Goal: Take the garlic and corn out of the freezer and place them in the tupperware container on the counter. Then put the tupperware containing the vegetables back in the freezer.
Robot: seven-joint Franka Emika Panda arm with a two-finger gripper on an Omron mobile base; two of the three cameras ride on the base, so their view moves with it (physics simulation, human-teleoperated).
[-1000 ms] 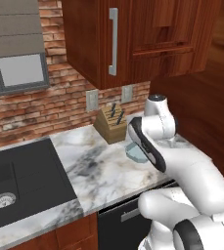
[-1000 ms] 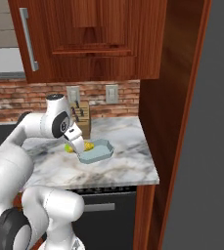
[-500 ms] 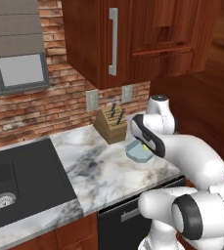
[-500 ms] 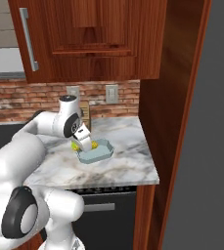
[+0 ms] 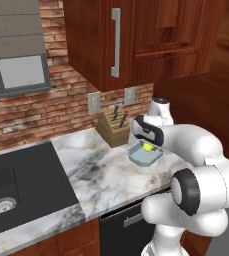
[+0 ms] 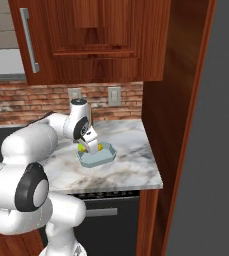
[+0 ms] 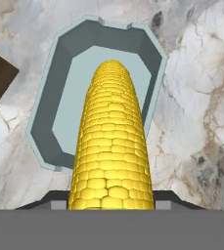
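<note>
My gripper (image 7: 112, 196) is shut on the corn (image 7: 112, 141), a bright yellow cob that points away from the hand and hangs just above the tupperware container (image 7: 45, 141). The pale blue tray's floor looks bare where the cob leaves it in sight. On the marble counter (image 5: 101, 170) the tupperware container (image 5: 145, 157) sits by the knife block, with the corn (image 5: 147, 147) and my gripper (image 5: 147, 143) over its far part. From the right side the corn (image 6: 80, 148) shows beside my gripper (image 6: 90, 144) above the tupperware container (image 6: 100, 159). The garlic and the freezer are out of view.
A wooden knife block (image 5: 115, 127) stands against the brick wall just left of the tray. A black sink (image 5: 16, 185) takes up the counter's left end. Dark wood cabinets hang overhead, and a tall wood panel (image 6: 171, 150) bounds the counter on the right.
My arm has swung towards the tray carrying the corn, from beside its left edge to over it. The grip on the cob is unchanged.
</note>
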